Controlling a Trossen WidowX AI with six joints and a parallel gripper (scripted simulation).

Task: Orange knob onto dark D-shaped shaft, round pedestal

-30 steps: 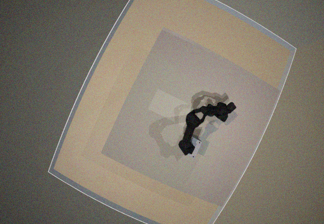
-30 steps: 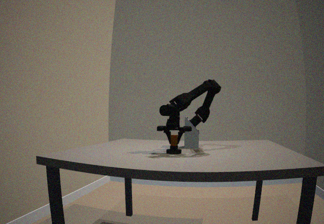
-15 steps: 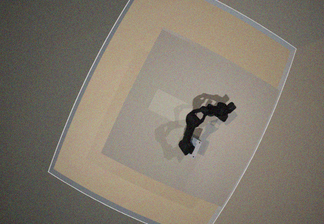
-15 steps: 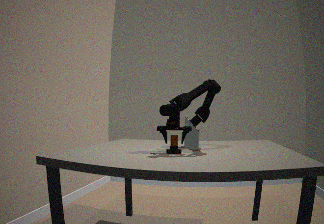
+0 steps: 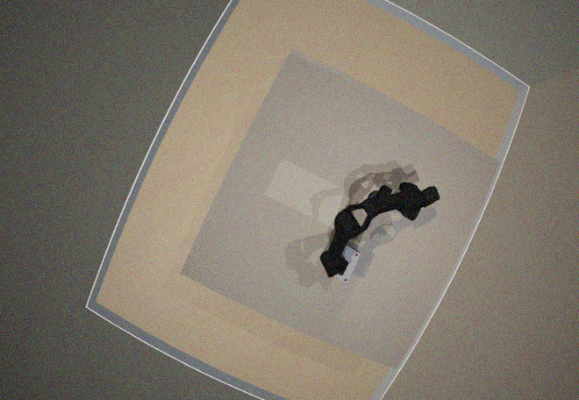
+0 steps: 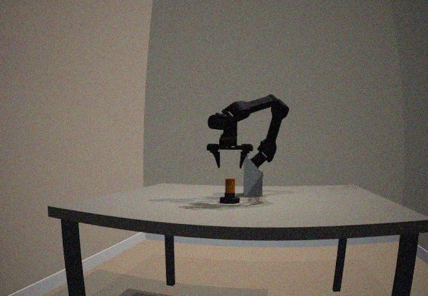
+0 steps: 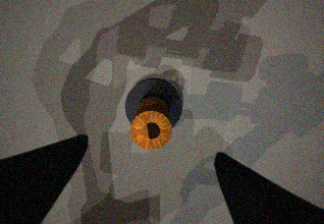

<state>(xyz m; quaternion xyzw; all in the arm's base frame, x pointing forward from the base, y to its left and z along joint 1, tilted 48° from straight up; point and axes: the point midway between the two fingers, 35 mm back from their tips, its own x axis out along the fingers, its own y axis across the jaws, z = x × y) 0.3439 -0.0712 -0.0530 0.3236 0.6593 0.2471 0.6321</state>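
The orange knob [image 6: 229, 184] [image 7: 151, 130] stands upright on the dark round pedestal [image 6: 229, 200] [image 7: 134, 98], over the shaft, which is hidden. From above, the wrist view shows the knob's D-shaped hole. My gripper [image 6: 229, 162] [image 7: 152, 149] hangs straight above the knob, well clear of its top, with both fingers spread wide and nothing between them. In the overhead view my arm [image 5: 369, 217] covers the knob and the pedestal.
The grey block of my arm's base [image 6: 253, 180] [image 5: 351, 262] stands just right of the pedestal. The table top [image 6: 311, 206] [image 5: 303, 119] reaches out on all sides. A paler rectangle [image 5: 299, 189] is marked on it left of my arm.
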